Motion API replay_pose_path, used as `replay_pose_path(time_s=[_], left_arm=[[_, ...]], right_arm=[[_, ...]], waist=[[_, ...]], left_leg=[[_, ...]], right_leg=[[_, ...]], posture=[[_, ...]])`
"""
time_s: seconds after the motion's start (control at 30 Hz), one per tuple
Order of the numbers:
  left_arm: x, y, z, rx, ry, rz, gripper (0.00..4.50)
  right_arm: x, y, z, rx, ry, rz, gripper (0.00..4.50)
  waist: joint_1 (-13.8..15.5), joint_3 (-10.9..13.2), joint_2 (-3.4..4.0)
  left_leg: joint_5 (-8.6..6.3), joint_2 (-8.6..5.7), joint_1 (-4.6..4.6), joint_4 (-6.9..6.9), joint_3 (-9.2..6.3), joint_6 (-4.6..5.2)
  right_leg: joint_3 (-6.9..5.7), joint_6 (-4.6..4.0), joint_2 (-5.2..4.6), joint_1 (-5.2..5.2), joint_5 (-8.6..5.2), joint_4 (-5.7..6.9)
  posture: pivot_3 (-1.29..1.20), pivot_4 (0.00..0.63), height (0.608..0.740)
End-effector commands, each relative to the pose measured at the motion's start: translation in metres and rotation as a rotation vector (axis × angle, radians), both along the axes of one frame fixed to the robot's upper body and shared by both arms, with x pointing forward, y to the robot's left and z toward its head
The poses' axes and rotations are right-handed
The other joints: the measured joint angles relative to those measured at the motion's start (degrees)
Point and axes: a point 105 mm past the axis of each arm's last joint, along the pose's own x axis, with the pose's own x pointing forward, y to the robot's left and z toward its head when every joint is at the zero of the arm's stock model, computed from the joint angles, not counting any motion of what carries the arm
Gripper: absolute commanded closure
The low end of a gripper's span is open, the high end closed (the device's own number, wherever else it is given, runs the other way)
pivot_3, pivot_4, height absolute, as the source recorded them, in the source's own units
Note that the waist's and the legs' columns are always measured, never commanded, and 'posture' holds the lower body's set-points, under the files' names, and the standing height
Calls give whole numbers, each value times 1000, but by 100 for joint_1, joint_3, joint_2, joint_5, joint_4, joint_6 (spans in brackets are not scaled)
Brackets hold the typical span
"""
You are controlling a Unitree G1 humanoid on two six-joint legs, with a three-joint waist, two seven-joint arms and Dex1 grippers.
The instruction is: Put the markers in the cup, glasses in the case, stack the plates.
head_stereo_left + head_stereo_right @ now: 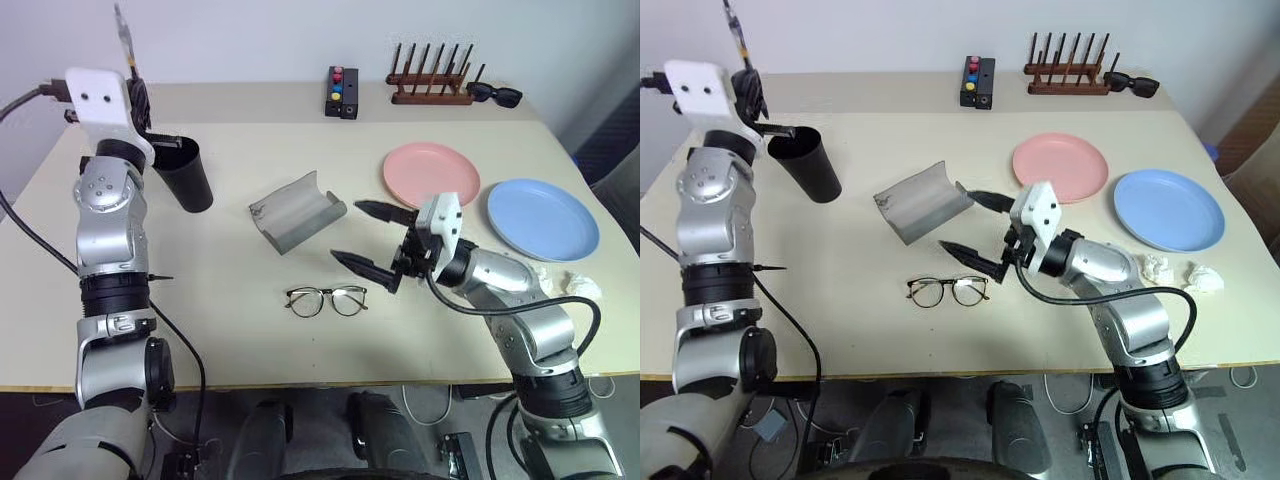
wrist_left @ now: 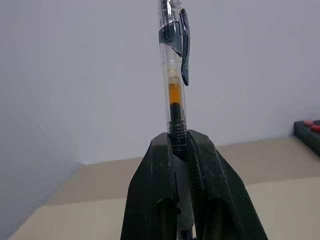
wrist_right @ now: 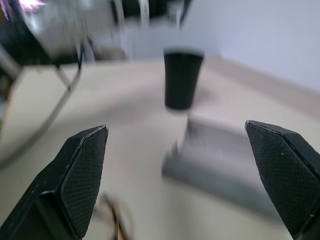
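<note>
My left gripper point(image 2: 179, 139) is shut on a pen point(image 2: 174, 75) with a clear barrel and a black clip, which stands up out of the fingers. In the left eye view this gripper point(image 1: 135, 78) is raised at the far left, just above and behind the black cup point(image 1: 185, 172). The grey case point(image 1: 297, 211) lies open mid-table, and the glasses point(image 1: 326, 299) lie in front of it. My right gripper point(image 1: 372, 240) hovers open just right of the case and the glasses, holding nothing. The pink plate point(image 1: 431, 173) and the blue plate point(image 1: 542, 218) lie side by side at the right.
At the table's back edge are a black button box point(image 1: 342, 92), a wooden rack of dark sticks point(image 1: 430, 80) and black sunglasses point(image 1: 495, 95). Crumpled white paper point(image 1: 572, 282) lies near the front right. A thin dark tip point(image 1: 158, 277) pokes out beside my left forearm.
</note>
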Motion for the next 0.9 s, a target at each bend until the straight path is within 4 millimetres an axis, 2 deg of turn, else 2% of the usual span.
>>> replay_pose_path(time_s=[0.03, 0.13, 0.53, 0.77, 0.9], left_arm=[[-7, 7, 8, -21, -69, 16, 4471], [-6, 7, 1, -32, -72, 11, 4471], [-1, 3, -33, -14, -11, 4, 4471], [2, 1, -40, -12, 2, -2, 4471], [3, 1, -43, -9, 11, -2, 4471]], right_arm=[[-8, 5, 26, 81, -53, 30, 0], [-12, 10, 36, 121, -55, 51, 0], [-15, 21, 45, 164, -60, 76, 0], [-15, 22, 65, 285, -52, 84, 0], [-15, 24, 67, 290, -51, 86, 0]], waist=[[-12, 0, 0], [-18, 0, 0], [-23, 0, 0], [-25, 0, 0], [-26, 0, 0]], left_leg=[[0, 0, 0, 0, 1, 0], [0, 0, 0, -1, 1, 0], [0, 0, 0, -1, 1, 0], [0, 0, 0, -2, 1, 0], [0, 0, 0, -2, 1, 0]], right_leg=[[0, 0, 0, 0, 0, -1], [0, 0, 0, 0, 0, 0], [0, 0, 1, 0, 0, 0], [0, 0, 1, 0, 0, 0], [0, 0, 1, 0, 0, 0]], posture=[[0, 150, 735], [0, 150, 735], [0, 150, 735], [0, 150, 735], [0, 150, 735]])
